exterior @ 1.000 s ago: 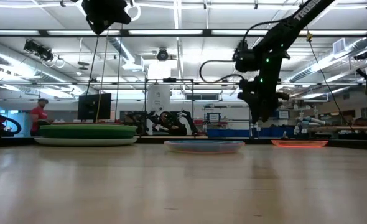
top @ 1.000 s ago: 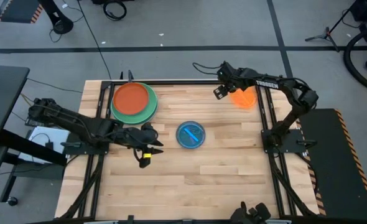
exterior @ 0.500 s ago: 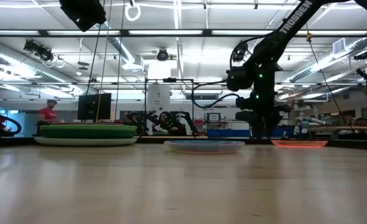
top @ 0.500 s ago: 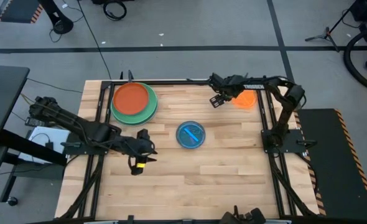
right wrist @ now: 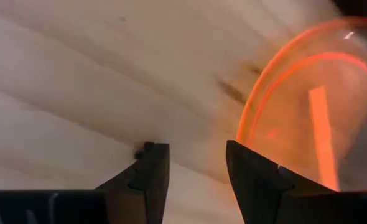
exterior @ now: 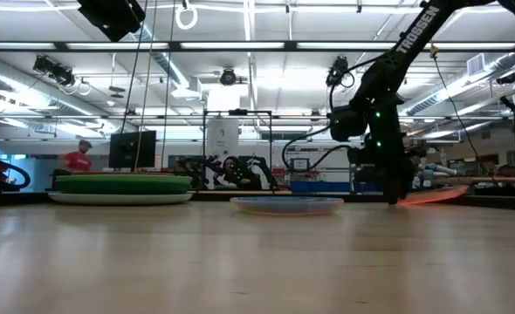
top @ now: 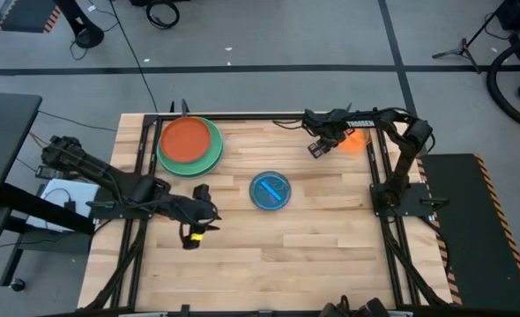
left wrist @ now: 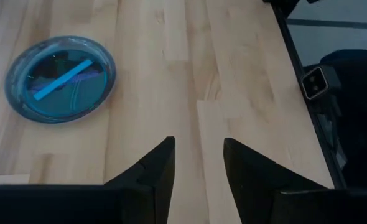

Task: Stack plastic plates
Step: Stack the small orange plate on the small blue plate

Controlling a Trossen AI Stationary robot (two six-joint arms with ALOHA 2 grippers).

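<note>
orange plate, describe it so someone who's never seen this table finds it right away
Start at the wooden table and go to its far right corner, where the right arm reaches in. The small translucent orange plate lies there beside the right tool. It is the only see-through orange one; the red-orange plate is opaque and stacked.

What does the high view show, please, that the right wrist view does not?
Only the high view shows the stack of large plates with a red-orange one on top, the small blue plate mid-table, and the left gripper waiting above the table's left part. Only the right wrist view shows the right gripper's fingers close up, one overlapping the orange plate's rim, with a gap between them. Both show the orange plate, the right gripper at its edge, and the wooden table.
</note>
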